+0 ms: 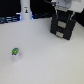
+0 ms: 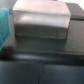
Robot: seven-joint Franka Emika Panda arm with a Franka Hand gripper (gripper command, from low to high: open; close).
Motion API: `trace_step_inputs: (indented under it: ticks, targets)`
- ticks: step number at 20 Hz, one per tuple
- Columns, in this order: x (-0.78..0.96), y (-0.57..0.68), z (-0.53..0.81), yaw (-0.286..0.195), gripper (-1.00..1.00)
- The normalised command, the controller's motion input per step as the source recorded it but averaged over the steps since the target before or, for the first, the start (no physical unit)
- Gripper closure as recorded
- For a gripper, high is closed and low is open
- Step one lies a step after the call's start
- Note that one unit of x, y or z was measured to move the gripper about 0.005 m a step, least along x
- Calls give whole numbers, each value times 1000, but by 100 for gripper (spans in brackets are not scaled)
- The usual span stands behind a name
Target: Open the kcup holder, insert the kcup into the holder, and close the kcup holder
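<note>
Task looks barely started. kcup holder (image 1: 63, 26) sits at the far side of the desk (image 1: 45, 55), toward the exterior view's right: black, boxy, hard-edged, two stacked front panels; drawer appears closed. Arm is directly over it, gripper (image 1: 64, 5) mostly cut off at the frame edge. Fingers: can't tell how far open or whether they touch anything; wrist view is a blur of a grey-tan box top and dark surfaces. kcup (image 1: 15, 52) is alone on the pale matte desk, well apart from the holder: small white cylinder, green lid, upright. Left to do: open, pick, insert, close. A tall white bottle-shaped object (image 1: 25, 11) stands at the back.
</note>
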Motion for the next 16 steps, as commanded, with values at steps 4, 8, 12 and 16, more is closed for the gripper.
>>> trace_step_inputs:
  ticks: [4,8,12,16]
  targets:
    - [-283,7,-513,-60,-100]
    - [-252,7,-295,-56,100]
    - [-87,7,-65,-10,100]
    - [8,-7,-13,-1,100]
